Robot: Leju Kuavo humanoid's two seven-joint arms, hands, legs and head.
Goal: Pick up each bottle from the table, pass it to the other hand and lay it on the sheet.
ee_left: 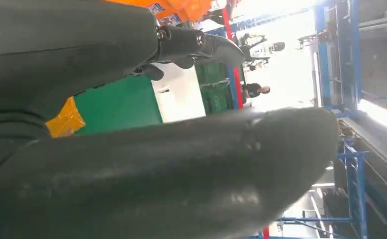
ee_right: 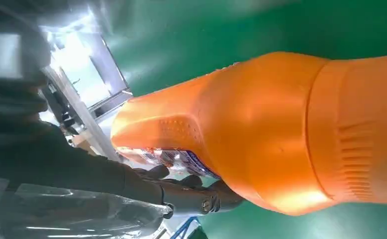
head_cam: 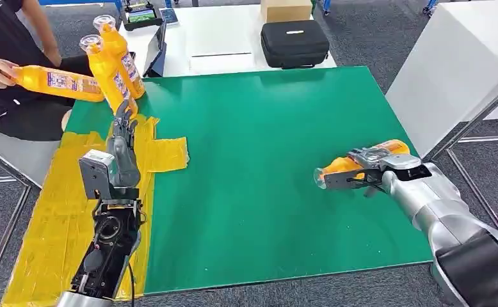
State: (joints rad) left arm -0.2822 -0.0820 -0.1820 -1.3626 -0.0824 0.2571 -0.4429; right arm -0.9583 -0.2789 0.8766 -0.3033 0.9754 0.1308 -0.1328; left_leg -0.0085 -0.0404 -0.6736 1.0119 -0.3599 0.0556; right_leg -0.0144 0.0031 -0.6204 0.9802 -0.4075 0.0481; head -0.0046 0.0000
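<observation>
Now your right hand (head_cam: 361,171) grips the orange bottle (head_cam: 352,164) at four o'clock on the green table (head_cam: 265,128); carry it level toward nine o'clock, where your left hand (head_cam: 123,137) waits, fingers spread, over the yellow sheet (head_cam: 54,211).

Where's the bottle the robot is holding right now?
In the head view, the orange bottle is in the right hand, lying sideways over the right part of the green table, well apart from the yellow sheet.
</observation>
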